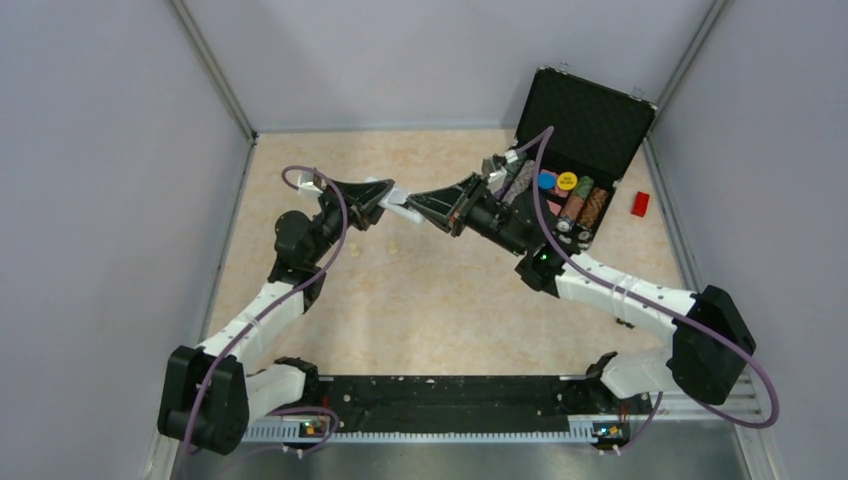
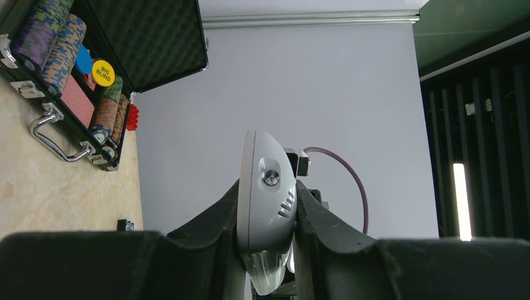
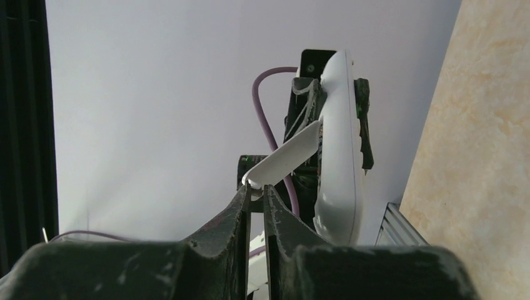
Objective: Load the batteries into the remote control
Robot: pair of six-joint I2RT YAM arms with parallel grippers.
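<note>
Left gripper (image 2: 267, 187) clamps remote control (image 2: 262, 162). Right gripper (image 3: 257, 190) pinches edge of white cover (image 3: 284, 156), angled off remote.

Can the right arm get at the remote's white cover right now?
Probably yes: the right gripper pinches the white cover at its tip; the left gripper holds the remote control up.

The remote control (image 2: 265, 200) is smooth white plastic with a soft satin sheen, and the thin cover (image 3: 284, 156) leaning on it is the same. The left fingers (image 2: 325, 222) beside the remote are matt black. The right fingers (image 3: 294, 250) near it are matt black too, scuffed and dusted pale. Under the remote, the table (image 1: 440, 300) looks like matt, mottled beige stone. Beyond it, the case (image 1: 590, 120) shows dimpled black foam and a bright chrome handle (image 2: 50, 144).
</note>
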